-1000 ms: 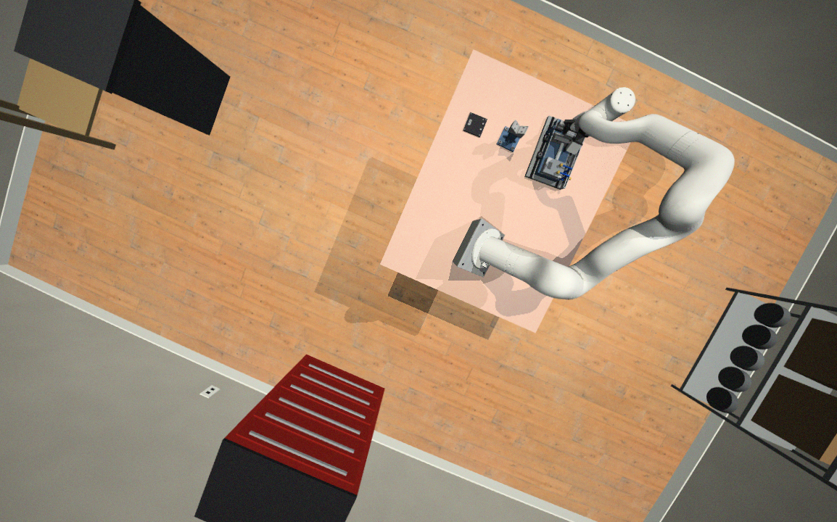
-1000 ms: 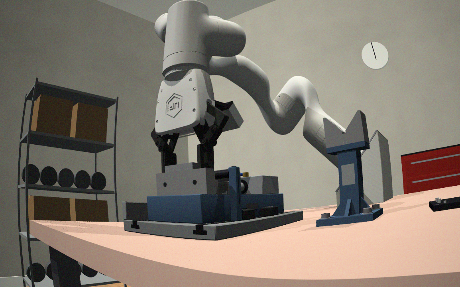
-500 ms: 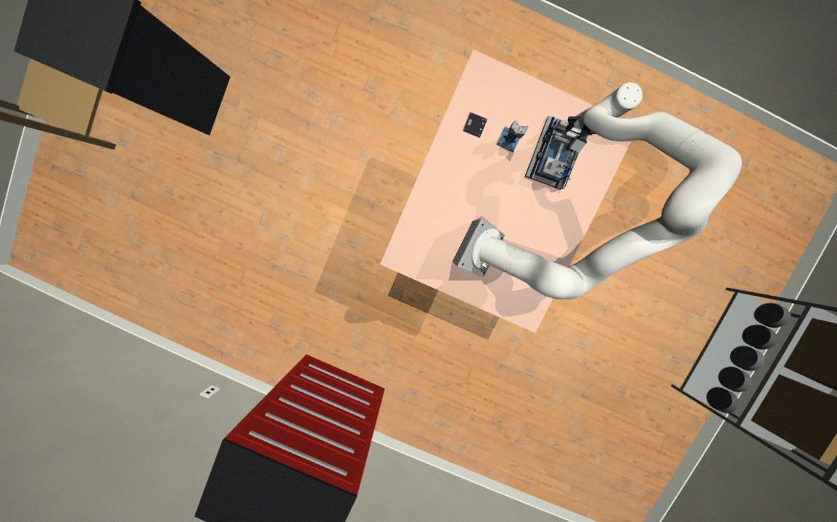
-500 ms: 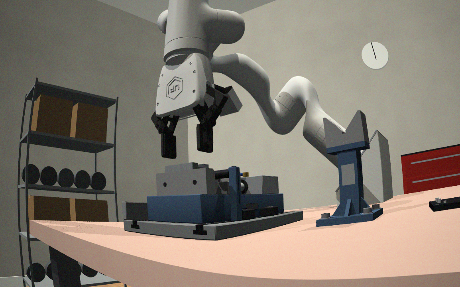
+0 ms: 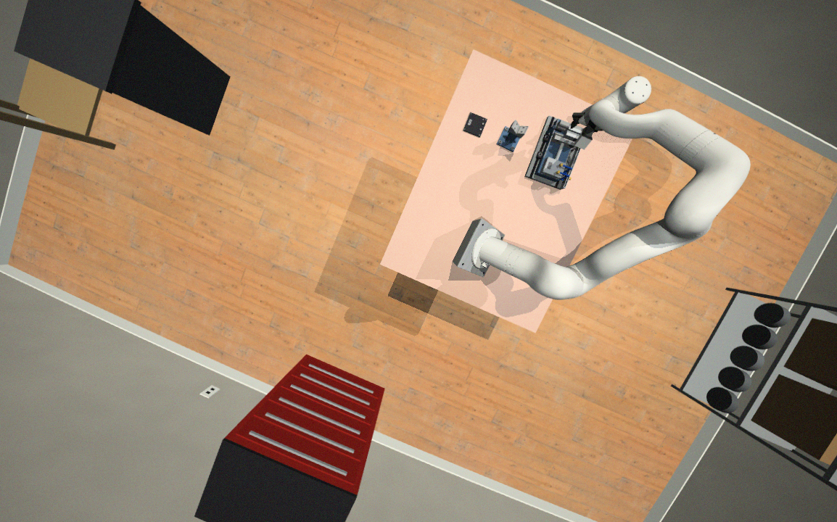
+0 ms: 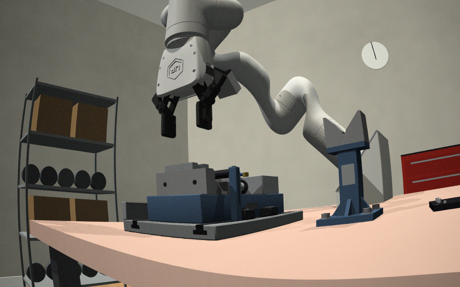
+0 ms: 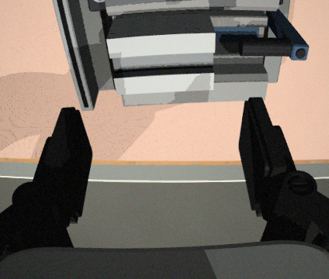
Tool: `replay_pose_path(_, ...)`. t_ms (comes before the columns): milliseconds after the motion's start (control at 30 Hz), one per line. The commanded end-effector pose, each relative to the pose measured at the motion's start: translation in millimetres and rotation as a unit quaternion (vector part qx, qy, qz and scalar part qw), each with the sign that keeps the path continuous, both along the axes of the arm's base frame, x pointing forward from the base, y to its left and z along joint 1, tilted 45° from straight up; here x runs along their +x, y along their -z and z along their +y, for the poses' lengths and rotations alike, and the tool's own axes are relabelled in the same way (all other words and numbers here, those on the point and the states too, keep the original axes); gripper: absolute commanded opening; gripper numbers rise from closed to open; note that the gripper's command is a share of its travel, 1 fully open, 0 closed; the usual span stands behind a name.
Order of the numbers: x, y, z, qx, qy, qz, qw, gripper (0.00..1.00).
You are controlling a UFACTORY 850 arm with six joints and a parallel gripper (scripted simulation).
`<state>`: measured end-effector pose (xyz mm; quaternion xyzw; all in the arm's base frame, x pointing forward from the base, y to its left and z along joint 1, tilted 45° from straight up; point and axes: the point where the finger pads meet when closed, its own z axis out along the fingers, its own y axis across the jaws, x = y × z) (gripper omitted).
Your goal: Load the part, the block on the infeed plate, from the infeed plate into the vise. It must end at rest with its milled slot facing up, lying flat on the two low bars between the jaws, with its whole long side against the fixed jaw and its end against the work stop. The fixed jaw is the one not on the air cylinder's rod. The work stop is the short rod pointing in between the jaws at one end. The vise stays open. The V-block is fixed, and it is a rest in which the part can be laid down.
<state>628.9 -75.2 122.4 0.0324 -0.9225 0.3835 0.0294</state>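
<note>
Part [image 7: 160, 43] in vise [image 6: 189, 208], open hand [image 6: 186, 122] above — V-block [image 6: 345, 133] beside

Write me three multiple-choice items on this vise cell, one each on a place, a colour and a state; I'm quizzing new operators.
1. Where does the tool hang?
A. above the vise
B. over the infeed plate
C. beside the V-block's foot

2. What colour is the V-block's stand?
A. red
B. blue
C. white

3. What is the tool's state?
A. shut on the part
B. fully shut, empty
C. open, empty

Answers:
1 A: in the exterior view it hangs above the vise, apart from it.
2 B: the V-block has a blue post and foot under its grey V.
3 C: its fingers stand wide apart with only table and floor between them.
</note>
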Motion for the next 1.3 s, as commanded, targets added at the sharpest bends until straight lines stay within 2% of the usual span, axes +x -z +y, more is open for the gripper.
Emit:
replay_pose_path(0,0.9,-3.9,3.7,0.000,0.000,-0.001,1.000,0.81)
replay_pose_path(233,1.0,-5.6,5.4,0.000,0.000,-0.001,1.000,0.81)
replay_pose_path(267,1.0,-5.6,5.4,0.000,0.000,-0.001,1.000,0.00)
replay_pose_path(1267,1.0,-5.6,5.4,0.000,0.000,-0.001,1.000,0.00)
